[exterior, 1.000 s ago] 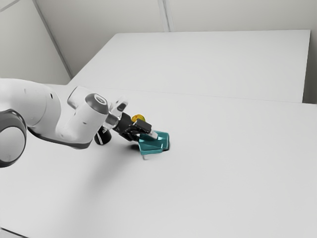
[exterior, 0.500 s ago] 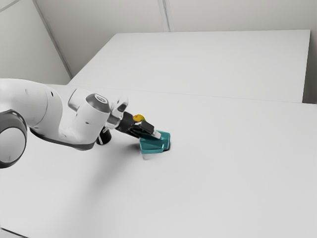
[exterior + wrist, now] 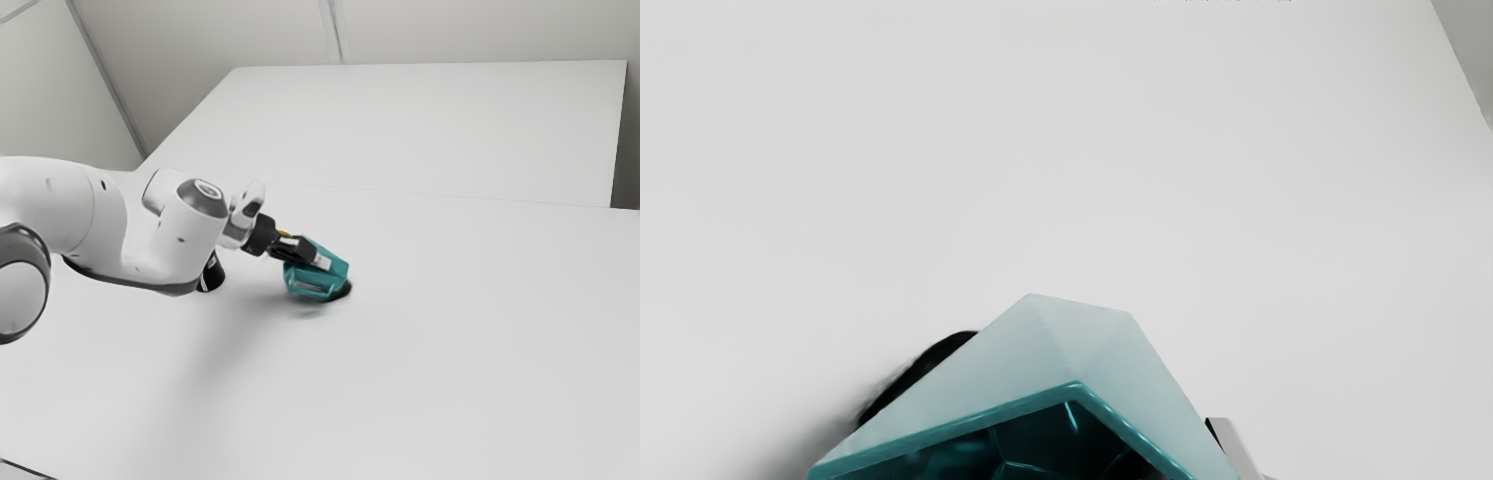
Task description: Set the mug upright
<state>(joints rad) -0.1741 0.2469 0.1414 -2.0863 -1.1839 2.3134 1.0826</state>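
Note:
In the exterior view my gripper (image 3: 321, 263) reaches down to the teal, angular mug (image 3: 316, 284), with a pale fingertip against its wall. The mug is tilted, its lower side close over the table and a dark shadow beside it. In the wrist view the mug (image 3: 1100, 350) has its dark opening toward the camera and a faceted pale outer wall beyond the rim. There my gripper (image 3: 1066, 467) has one grey fingertip beside the mug's outer wall; the other is hidden by the mug. The gripper appears shut on the mug.
A black object (image 3: 211, 275) stands on the white table (image 3: 450, 330) beneath the arm's wrist. A small part of a yellow thing (image 3: 285, 233) peeks out behind the gripper. Behind the table rises a large white panel (image 3: 420, 125).
The mug has turned and tipped together with my hand, its outline now more slanted. My hand has moved slightly toward the exterior view's right, covering most of the yellow thing.

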